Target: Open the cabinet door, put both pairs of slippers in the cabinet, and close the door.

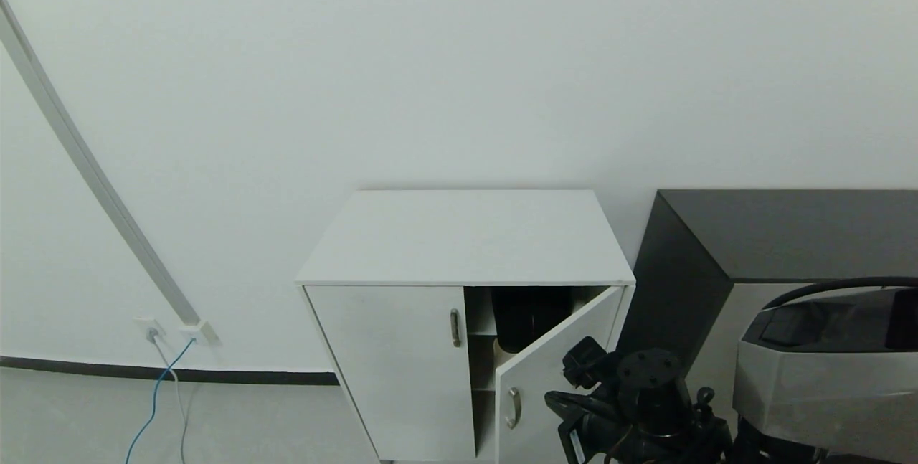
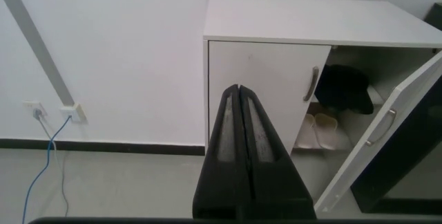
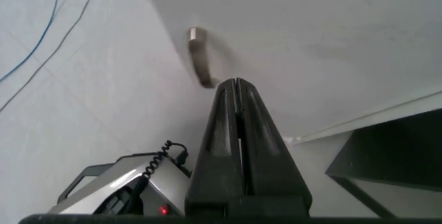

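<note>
The white cabinet (image 1: 466,238) stands against the wall with its left door (image 1: 394,371) closed and its right door (image 1: 534,392) swung partly open. On the upper shelf inside lies a black pair of slippers (image 2: 345,89), and a pale pair (image 2: 321,128) sits on the shelf below. My right gripper (image 3: 237,84) is shut on nothing, its tip close to the open door's metal handle (image 3: 200,57), against the door's outer face. My left gripper (image 2: 239,110) is shut and empty, held back in front of the closed left door.
A black cabinet (image 1: 753,234) stands right beside the white one, just behind the open door. Wall sockets (image 1: 176,331) with a blue cable (image 1: 154,399) are low on the wall to the left. Bare floor lies in front of them.
</note>
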